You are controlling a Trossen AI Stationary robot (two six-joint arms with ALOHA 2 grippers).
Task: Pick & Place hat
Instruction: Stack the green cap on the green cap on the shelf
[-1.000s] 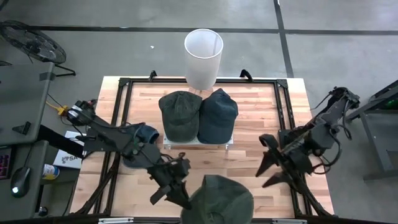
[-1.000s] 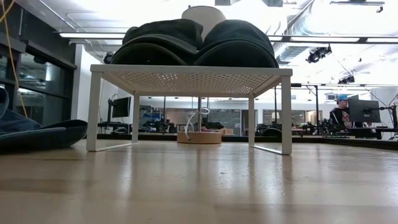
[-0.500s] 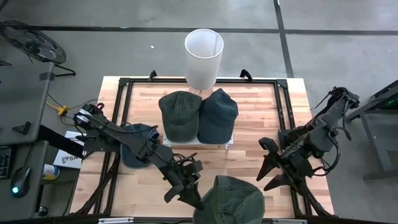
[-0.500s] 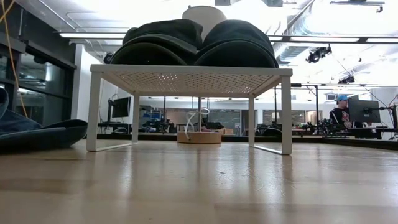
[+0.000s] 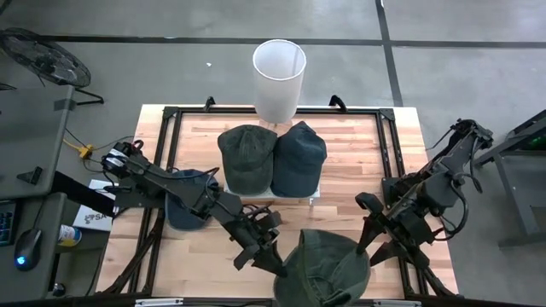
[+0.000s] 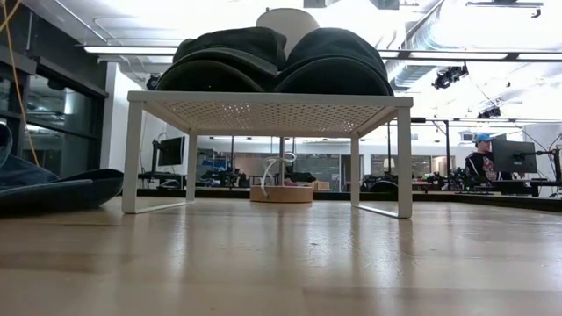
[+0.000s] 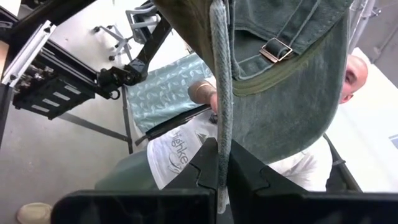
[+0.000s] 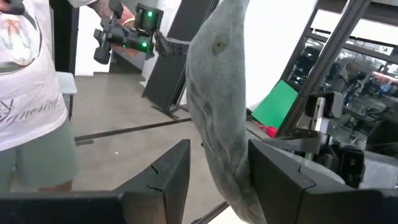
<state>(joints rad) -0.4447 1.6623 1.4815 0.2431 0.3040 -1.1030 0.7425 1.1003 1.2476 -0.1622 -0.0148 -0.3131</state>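
Left gripper (image 5: 271, 260) sits at the bottom centre of the overhead frame, fingers pressed tight on the edge of a green hat (image 5: 328, 266), which hangs high above the table near the table's (image 5: 341, 217) front edge. Its wrist view confirms it: the hat's (image 7: 273, 68) rim is clamped between the dark fingers (image 7: 245, 171), buckle strap showing.

Right gripper (image 5: 375, 237) is at lower right, just beside the hat, fingers spread. Its wrist view shows the hat's (image 8: 217, 93) cloth hanging between the open fingers (image 8: 171, 168), not pinched as far as I can tell.

Two hats are already on the white rack (image 5: 312, 194) at centre: a green one (image 5: 246, 157) and a dark blue one (image 5: 298, 158), side by side. Another blue hat (image 5: 188, 200) lies on the table at left, partly under the left arm. A white bin (image 5: 278, 78) stands at the top.

Judgement: pick done, likely mid hand-over or carry; placing is left, and the blue hat on the table looks untouched. A person (image 7: 186, 149) stands beyond the table.
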